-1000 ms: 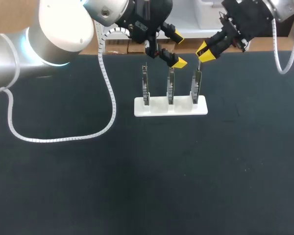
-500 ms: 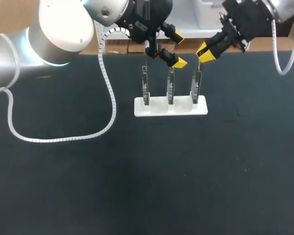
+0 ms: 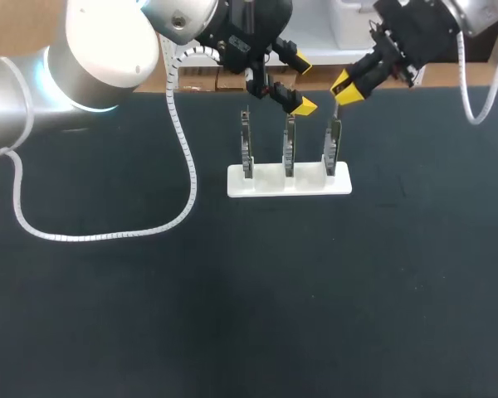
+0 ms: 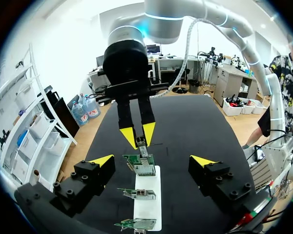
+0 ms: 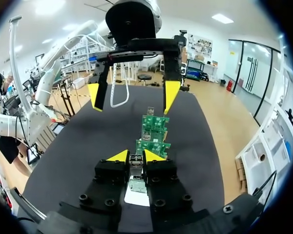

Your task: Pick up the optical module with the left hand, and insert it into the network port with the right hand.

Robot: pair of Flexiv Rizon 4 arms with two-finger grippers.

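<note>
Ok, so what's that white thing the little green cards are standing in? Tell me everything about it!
It is a small white stand, a long, low block that looks like plastic. It lies flat on the black table, towards the far edge. It has three slots in a row, and one green circuit board stands upright in each slot. Only the boards and the table touch it.
</note>
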